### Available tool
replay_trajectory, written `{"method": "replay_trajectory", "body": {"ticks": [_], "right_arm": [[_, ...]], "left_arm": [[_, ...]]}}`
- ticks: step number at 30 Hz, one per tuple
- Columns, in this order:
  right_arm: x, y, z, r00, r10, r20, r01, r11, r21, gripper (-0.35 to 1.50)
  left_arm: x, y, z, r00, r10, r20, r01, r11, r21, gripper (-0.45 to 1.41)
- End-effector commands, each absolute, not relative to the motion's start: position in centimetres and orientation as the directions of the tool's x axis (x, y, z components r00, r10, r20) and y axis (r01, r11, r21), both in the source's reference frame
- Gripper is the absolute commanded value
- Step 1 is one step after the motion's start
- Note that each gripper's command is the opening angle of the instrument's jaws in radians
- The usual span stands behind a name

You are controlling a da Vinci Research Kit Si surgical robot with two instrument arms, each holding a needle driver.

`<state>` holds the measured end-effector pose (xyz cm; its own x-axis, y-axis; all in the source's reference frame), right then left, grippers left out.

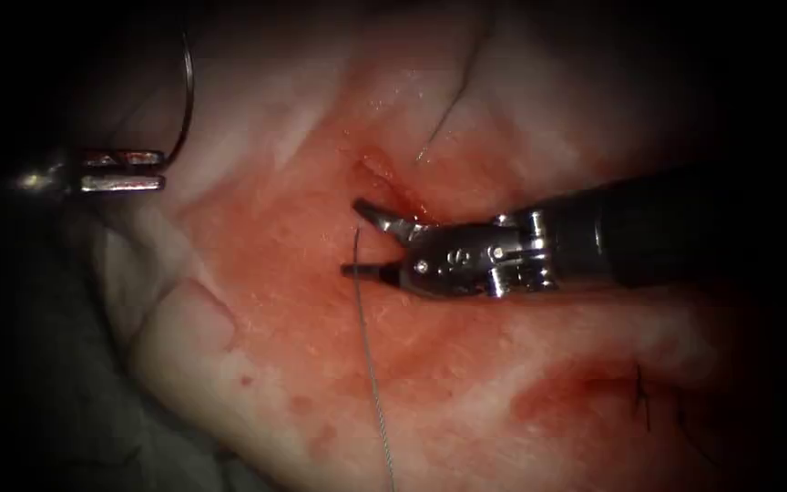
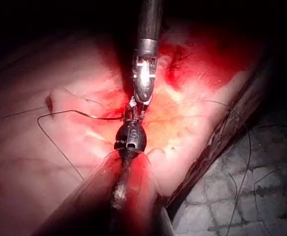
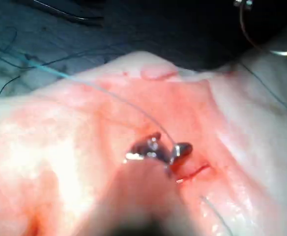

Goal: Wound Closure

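Needle [image 1: 186,100] held near its end in my left tool [image 1: 158,170], clear of the tissue [image 1: 257,364]; my right tool [image 1: 366,241] gapes empty at the cut [image 1: 384,178], thread [image 1: 371,364] crossing it.

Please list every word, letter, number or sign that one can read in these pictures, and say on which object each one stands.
"S": one letter on the metal body of the right tool, seen in the endoscope view.
A similar mark stands on a tool body in the left wrist view, too blurred to read surely.
Nothing else readable, neither on the tissue nor the left tool.

Tissue [image 1: 321,364] wet, glossy — right tool [image 1: 371,244] shiny metal.
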<state>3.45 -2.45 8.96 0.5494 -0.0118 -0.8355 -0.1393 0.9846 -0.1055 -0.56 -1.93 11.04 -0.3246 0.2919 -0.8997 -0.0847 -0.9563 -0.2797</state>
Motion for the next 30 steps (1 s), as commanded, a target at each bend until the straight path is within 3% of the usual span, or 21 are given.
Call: {"method": "replay_trajectory", "body": {"ticks": [1, 4, 5, 7, 12, 30], "right_arm": [[3.53, -2.49, 9.01, 0.547, -0.011, -0.837, -0.139, 0.985, -0.104, 0.95], [3.54, -2.48, 9.01, 0.543, -0.012, -0.84, -0.134, 0.986, -0.101, 0.83], [3.54, -2.48, 9.01, 0.538, -0.013, -0.843, -0.128, 0.987, -0.097, 0.66], [3.54, -2.49, 9.01, 0.515, -0.019, -0.857, -0.094, 0.993, -0.078, -0.35], [3.47, -2.61, 8.96, 0.501, -0.042, -0.864, 0.007, 0.999, -0.045, -0.35], [3.5, -3.33, 8.35, 0.487, -0.031, -0.873, 0.086, 0.996, 0.012, -0.35]], "left_arm": [[-0.61, -1.98, 11.1, -0.323, 0.293, -0.9, -0.082, -0.956, -0.282, -0.45], [-0.61, -1.98, 11.1, -0.323, 0.293, -0.9, -0.081, -0.956, -0.282, -0.45], [-0.61, -1.98, 11.1, -0.323, 0.293, -0.9, -0.081, -0.956, -0.282, -0.45], [-0.61, -1.98, 11.1, -0.323, 0.293, -0.9, -0.081, -0.956, -0.282, -0.45], [-0.61, -1.98, 11.1, -0.323, 0.293, -0.9, -0.081, -0.956, -0.282, -0.45], [-0.61, -1.98, 11.11, -0.323, 0.292, -0.9, -0.081, -0.956, -0.281, -0.45]]}}
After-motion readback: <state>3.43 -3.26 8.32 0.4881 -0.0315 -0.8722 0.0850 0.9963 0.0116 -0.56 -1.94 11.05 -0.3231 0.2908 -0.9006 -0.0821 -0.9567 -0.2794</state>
